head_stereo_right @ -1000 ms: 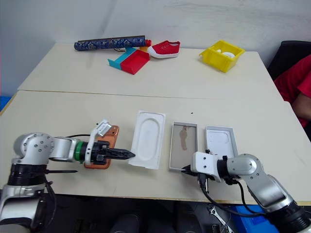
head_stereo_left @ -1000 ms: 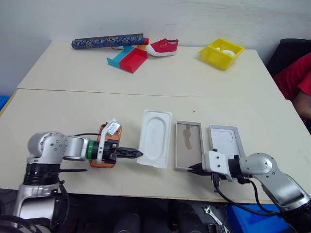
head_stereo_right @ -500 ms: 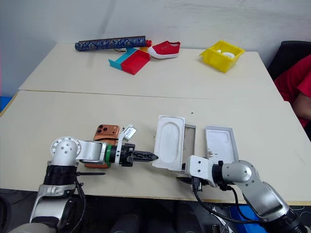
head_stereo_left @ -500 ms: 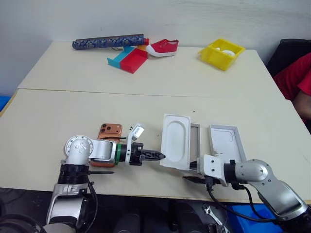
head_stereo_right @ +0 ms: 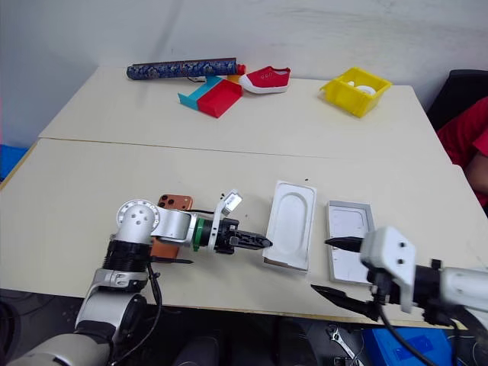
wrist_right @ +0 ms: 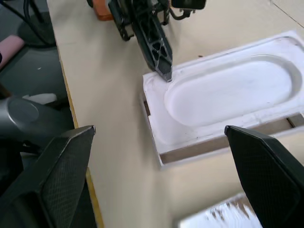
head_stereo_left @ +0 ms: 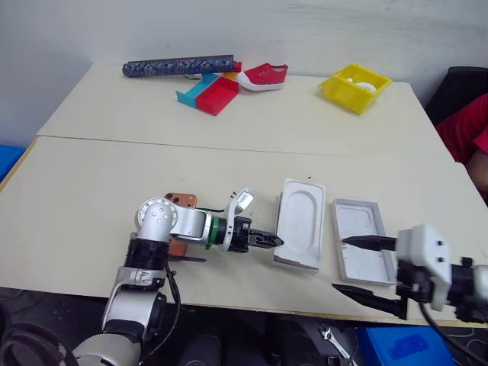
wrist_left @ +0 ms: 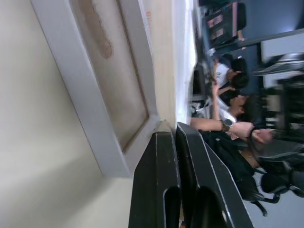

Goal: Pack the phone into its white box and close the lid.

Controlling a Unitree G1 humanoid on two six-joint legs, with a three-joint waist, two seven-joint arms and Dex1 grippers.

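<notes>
The white box (wrist_right: 209,147) lies near the table's front edge, mostly covered by a white insert with an oval recess (head_stereo_left: 300,235) resting on top of it. Only a strip of the box's grey-brown floor shows. The lid (head_stereo_left: 363,241) lies open side up just right of them. My left gripper (head_stereo_left: 268,242) is shut on the insert's left edge, holding it. The copper-orange phone (head_stereo_right: 174,203) lies behind my left arm, which hides most of it. My right gripper (head_stereo_left: 339,264) hangs open above the table's front edge, beside the lid's near end.
At the back of the table lie a patterned roll (head_stereo_left: 179,66), a red and teal tray (head_stereo_left: 207,93), a red shoe (head_stereo_left: 263,75) and a yellow bin (head_stereo_left: 354,85). A person in red (head_stereo_left: 473,130) sits at the right edge.
My left gripper slid right and carried the insert onto the white box. My right gripper opened, rose and drew back from the box's near end.
</notes>
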